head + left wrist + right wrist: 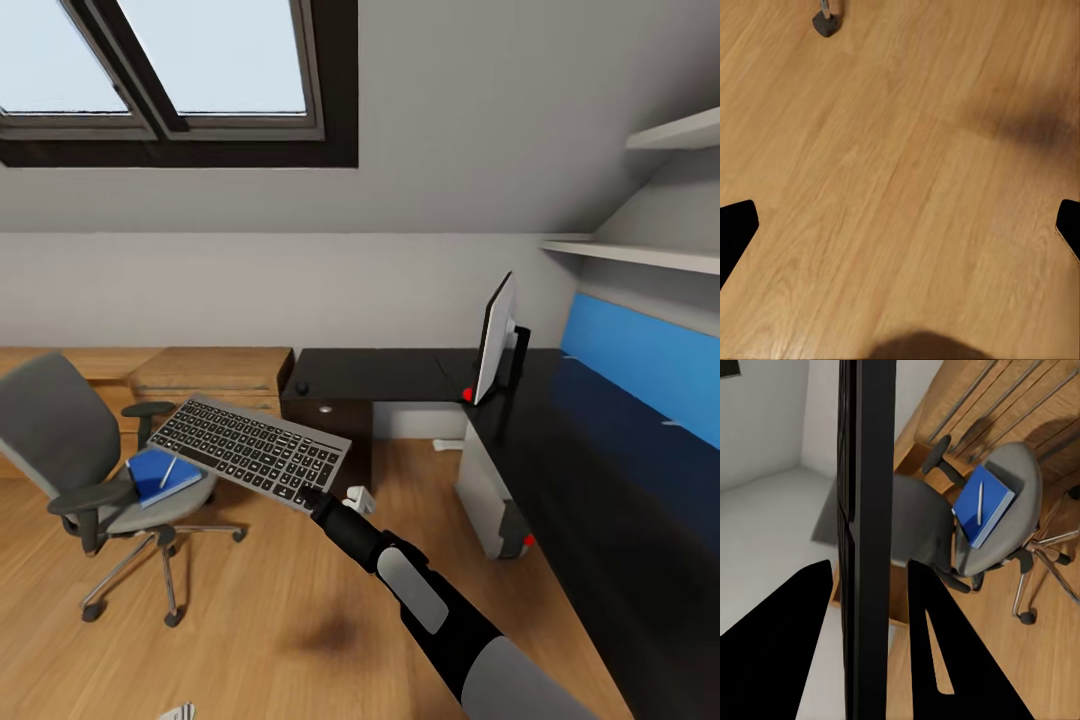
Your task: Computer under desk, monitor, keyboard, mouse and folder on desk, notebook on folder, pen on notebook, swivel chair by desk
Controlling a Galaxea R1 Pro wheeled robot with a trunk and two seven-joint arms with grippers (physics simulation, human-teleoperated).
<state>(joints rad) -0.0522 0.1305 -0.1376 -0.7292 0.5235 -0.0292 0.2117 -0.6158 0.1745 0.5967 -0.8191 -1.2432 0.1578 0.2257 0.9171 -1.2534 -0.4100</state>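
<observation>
Head view: right gripper (318, 497) fingers clamped on keyboard (250, 448), held off the floor. Folder (162, 474) w/ pen (167, 472) on swivel chair (95, 470) seat. Left gripper (900, 232) fingers spread wide, nothing betw. them.

Glossy black L-shaped counter (560, 440) with blue back panel, monitor (495, 338) upright on it, mouse (302, 388) near its far left end, wood floor (300, 620) carrying chair (90, 460), blue folder (160, 476) with pen (167, 473) on the seat, computer (492, 500) on floor under counter

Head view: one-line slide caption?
Right tool carries the keyboard above the floor; folder on the swivel chair, monitor on the desk.
</observation>
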